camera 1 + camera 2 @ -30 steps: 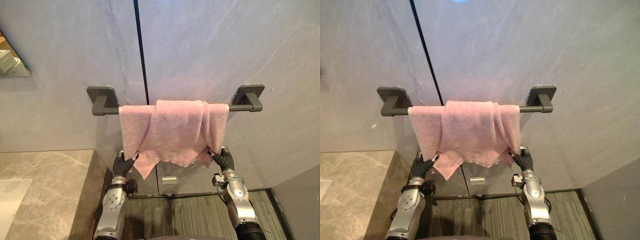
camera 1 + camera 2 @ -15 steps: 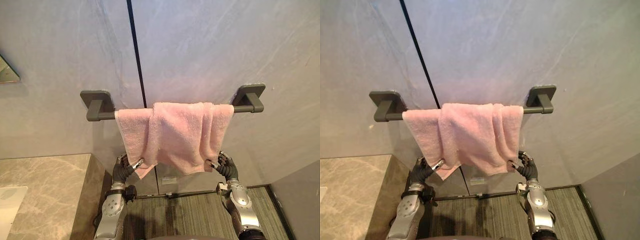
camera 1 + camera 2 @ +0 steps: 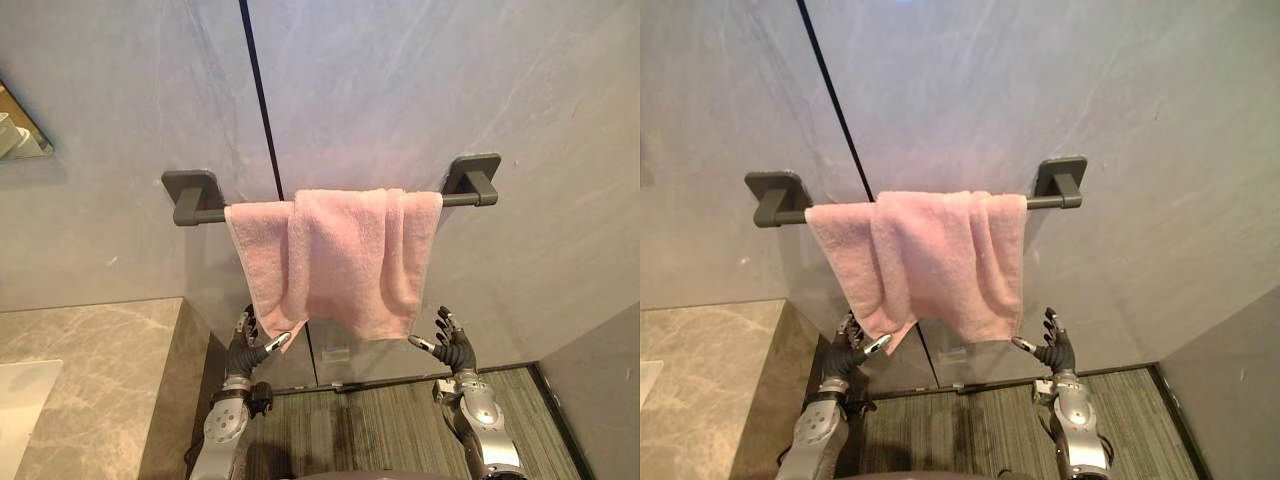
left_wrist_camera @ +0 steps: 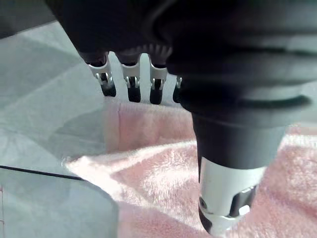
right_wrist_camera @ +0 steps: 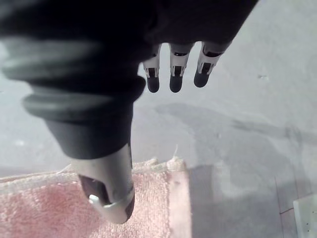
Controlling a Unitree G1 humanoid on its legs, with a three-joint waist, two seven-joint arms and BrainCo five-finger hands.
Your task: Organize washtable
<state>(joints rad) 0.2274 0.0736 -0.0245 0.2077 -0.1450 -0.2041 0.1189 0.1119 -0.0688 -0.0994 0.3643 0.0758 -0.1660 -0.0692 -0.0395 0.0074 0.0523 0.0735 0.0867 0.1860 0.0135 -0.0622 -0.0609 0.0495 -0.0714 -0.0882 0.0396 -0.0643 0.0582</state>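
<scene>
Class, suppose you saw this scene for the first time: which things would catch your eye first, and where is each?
The fluffy pink terry towel draped unevenly over the dark grey wall-mounted bar stands out first, in the middle of the grey stone wall. Just beneath its lower corners, the robot's left hand and right hand are raised with fingers open, one under each side.

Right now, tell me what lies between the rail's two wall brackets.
The pink towel, draped over the rail; bare bar shows beside the left bracket, in both eye views.
</scene>
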